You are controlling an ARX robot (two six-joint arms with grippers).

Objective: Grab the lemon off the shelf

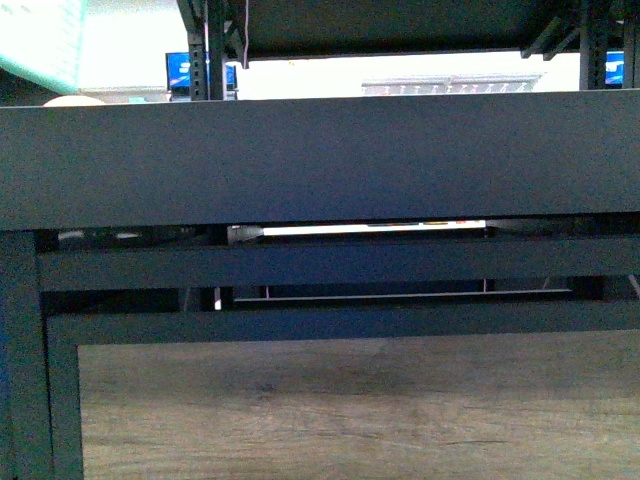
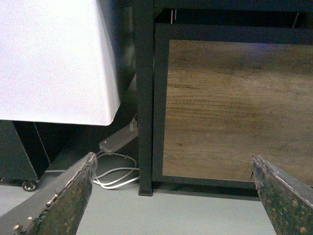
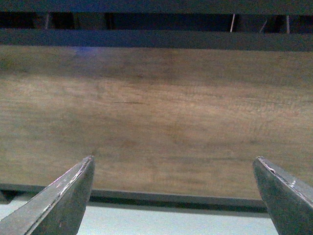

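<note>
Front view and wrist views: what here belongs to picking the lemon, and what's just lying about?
Job: shelf, left gripper, right gripper, both open; no lemon in sight.
Lying about: power strip, white cable, blue screen.

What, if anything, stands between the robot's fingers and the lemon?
No lemon shows in any view. The left gripper and right gripper sit low, fingers apart, facing a wooden panel. The shelf has a tall dark front edge that likely stands between them and its tray.

The shelf (image 1: 320, 160) is matt black metal, its lower panel (image 3: 156, 112) grained matt wood, the floor (image 2: 171, 218) smooth grey.
</note>
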